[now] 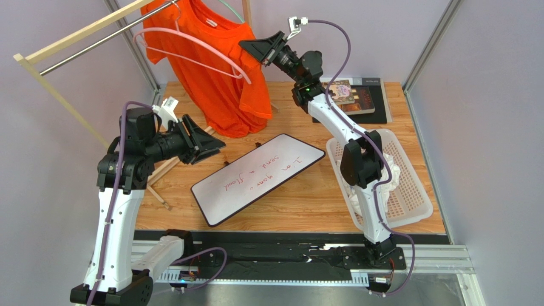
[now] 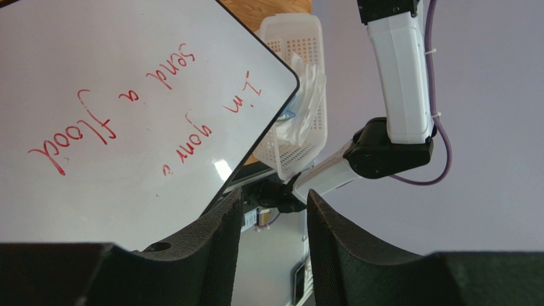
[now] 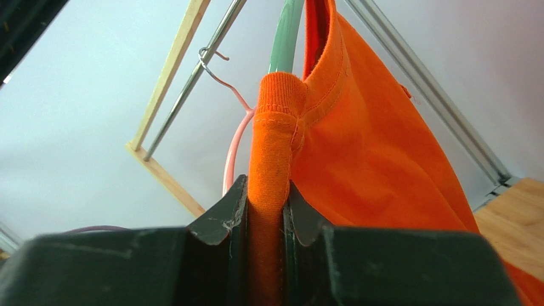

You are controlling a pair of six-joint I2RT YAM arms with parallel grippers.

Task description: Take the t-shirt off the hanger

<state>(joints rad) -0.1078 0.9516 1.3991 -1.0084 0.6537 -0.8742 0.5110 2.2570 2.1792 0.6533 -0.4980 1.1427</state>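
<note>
My right gripper (image 3: 265, 199) pinches the shoulder fold of the orange t-shirt (image 3: 377, 146), top centre overhead. The shirt hangs leftward and down from the green hanger (image 3: 285, 38). My left gripper (image 1: 214, 145) hovers half-open and empty, lower left, farther away.

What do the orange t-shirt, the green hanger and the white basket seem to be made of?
T-shirt: matte knit cloth, probably cotton; stitched seams and soft folds.
Green hanger: smooth, faintly glossy, probably plastic; thick rounded bar.
Basket: likely moulded plastic, with regular grid holes.
</note>
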